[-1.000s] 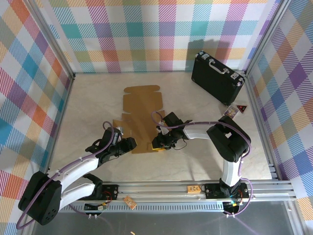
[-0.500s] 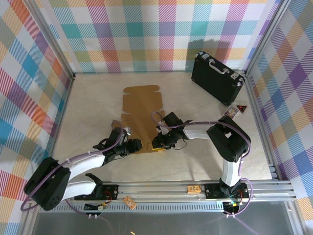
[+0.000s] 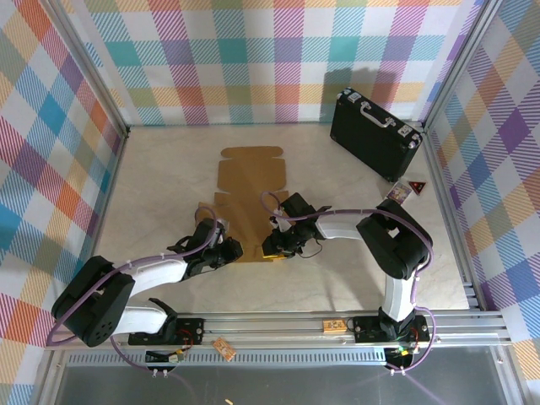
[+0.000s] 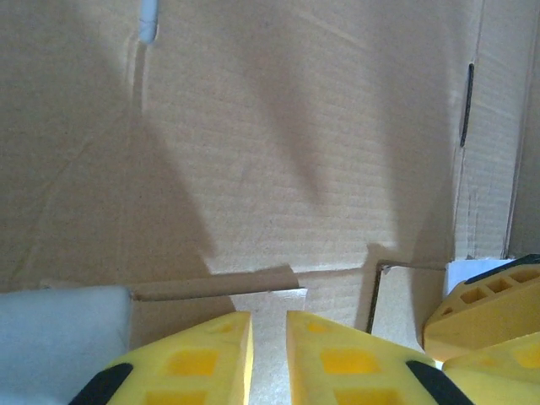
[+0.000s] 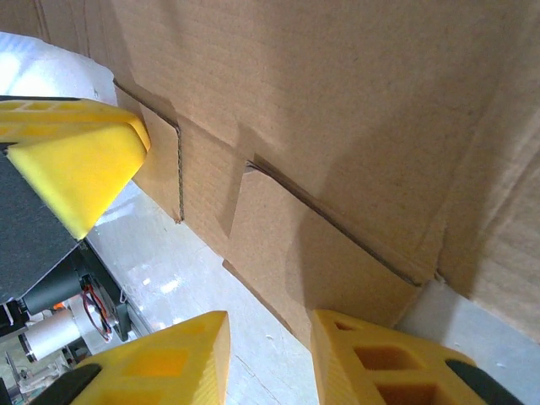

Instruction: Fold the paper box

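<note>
- The left gripper [image 3: 229, 251] has swung in from the left over the last second and now sits at the near-left corner of the paper box [image 3: 251, 173]. Its fingers [image 4: 202, 354], wider a moment ago, are drawn almost together, with only a slit between them. Cardboard shows through that slit in the left wrist view, but I cannot tell whether the pads actually pinch it.
- The paper box lies mid-table, still an opened-out sheet with no wall standing. Compared with a second ago it has slid a little to the right and away — the left arm's arrival seems to have nudged it rather than bent it.
- The right gripper [image 3: 277, 246] has not moved; it waits at the near-right corner of the sheet, just beside the left one. Its jaws stand partly spread, and the corner of a small flap [image 5: 287, 253] reaches down between them, touching one finger [image 5: 380, 354] at its edge. The flap is straddled, not clamped, as far as the right wrist view shows.
- For the task, this means both tools now bracket the near edge, so the first fold looks about to begin — though nothing is creased yet, and the loose sheet may slip on the table [image 3: 354, 261] again if pushed.
- The black case [image 3: 375, 135] at the far right stays where it was, well apart from the work.
</note>
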Robot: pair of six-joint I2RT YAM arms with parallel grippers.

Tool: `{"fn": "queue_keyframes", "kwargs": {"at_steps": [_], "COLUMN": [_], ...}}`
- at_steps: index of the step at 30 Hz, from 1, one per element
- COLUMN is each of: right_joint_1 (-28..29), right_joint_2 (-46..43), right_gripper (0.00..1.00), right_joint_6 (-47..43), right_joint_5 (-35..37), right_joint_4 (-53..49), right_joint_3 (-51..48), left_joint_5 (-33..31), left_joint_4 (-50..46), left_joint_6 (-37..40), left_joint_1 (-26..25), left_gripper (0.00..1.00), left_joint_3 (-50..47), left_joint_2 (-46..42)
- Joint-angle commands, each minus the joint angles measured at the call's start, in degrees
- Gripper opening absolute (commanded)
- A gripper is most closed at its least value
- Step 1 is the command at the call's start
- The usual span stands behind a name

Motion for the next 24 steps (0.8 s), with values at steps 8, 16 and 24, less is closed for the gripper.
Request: {"fn": "queue_keyframes", "kwargs": {"at_steps": [8,16,24], "right_joint_1": [2.14,2.28,2.15], "right_joint_2": [-1.64,0.93,5.01], "right_gripper": [0.33,0.33,0.32], "right_joint_6": [0.37,1.35,0.45], "right_joint_5": [5.84,4.42,6.75], "right_joint_4": [-6.38,-5.35,-6.23], "right_joint_3": [2.23,3.99,1.77], "left_joint_5": [1.14,1.79,1.79], "left_joint_4": [-7.19,-6.35,-5.93], "left_joint_6": [-1.00,-1.47,-1.68], "left_joint_1": [-1.15,-1.21,-1.23], "left_gripper": [0.14,0.13,0.13], "left_joint_3": [-0.28,-0.66,-1.45], "left_joint_2": [2.45,2.57,2.60]}}
